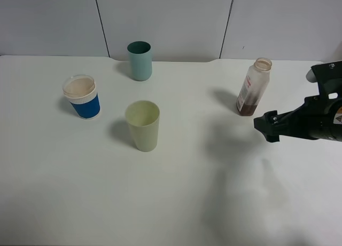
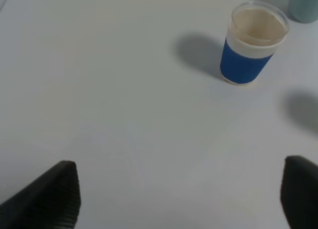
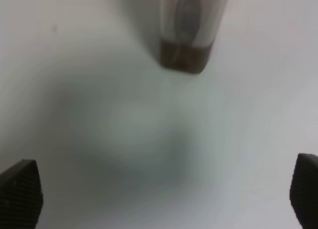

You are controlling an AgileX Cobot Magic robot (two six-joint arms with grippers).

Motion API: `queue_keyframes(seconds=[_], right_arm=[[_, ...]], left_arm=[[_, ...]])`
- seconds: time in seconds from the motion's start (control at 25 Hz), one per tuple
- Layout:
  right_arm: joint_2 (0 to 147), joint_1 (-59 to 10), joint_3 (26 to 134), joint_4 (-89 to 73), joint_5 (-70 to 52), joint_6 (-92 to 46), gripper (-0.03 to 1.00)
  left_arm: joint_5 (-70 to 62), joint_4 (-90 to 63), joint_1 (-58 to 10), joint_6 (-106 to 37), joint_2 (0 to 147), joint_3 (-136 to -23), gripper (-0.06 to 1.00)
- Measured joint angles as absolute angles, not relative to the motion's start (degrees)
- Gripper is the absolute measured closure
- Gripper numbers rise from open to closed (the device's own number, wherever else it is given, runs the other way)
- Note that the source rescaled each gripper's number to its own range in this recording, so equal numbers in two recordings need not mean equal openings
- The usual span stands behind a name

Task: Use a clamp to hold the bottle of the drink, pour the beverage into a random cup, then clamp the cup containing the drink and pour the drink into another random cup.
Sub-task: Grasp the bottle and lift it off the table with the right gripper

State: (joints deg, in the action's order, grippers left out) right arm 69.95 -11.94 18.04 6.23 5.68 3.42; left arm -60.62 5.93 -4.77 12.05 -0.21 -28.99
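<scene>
Plainly, the right gripper (image 1: 269,126) hangs with its jaws wide apart and nothing between them. It is just short of the bottle (image 1: 254,86), which stands upright on the counter (image 1: 176,203) at about eleven o'clock from it. The bottle is uncapped, tall and narrow, with only a shallow layer of dark drink at its base, so it is probably light. A finger touching one side first could tip it and spill drink through the open mouth. The right wrist view shows the bottle's base slightly off the midline between the fingers, which the high view cannot show. The left gripper (image 2: 176,196), likewise spread and empty, appears only in its own wrist view, facing the blue-sleeved cup (image 2: 253,40). Only the high view shows the pale green cup (image 1: 142,125), at nine o'clock from the right gripper. The teal cup (image 1: 139,60) stands at twelve o'clock from that one.
</scene>
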Motion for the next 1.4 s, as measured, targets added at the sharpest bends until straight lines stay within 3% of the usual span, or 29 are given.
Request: queue_keyframes(seconds=[0.84,1.04,1.4], right_arm=[[70.0,-10.3,18.0,6.2,13.5,2.9,-0.03],[70.0,-10.3,17.4,6.2,20.8,2.9,-0.03],[70.0,-10.3,5.6,-2.9,43.7,-2.1,-0.03]], left_arm=[[-60.6,5.9,-4.8,12.1,-0.2,-29.0,0.06],[-60.6,5.9,-4.8,12.1,-0.2,-29.0,0.06],[-60.6,5.9,-4.8,12.1,-0.2,-29.0,0.06]])
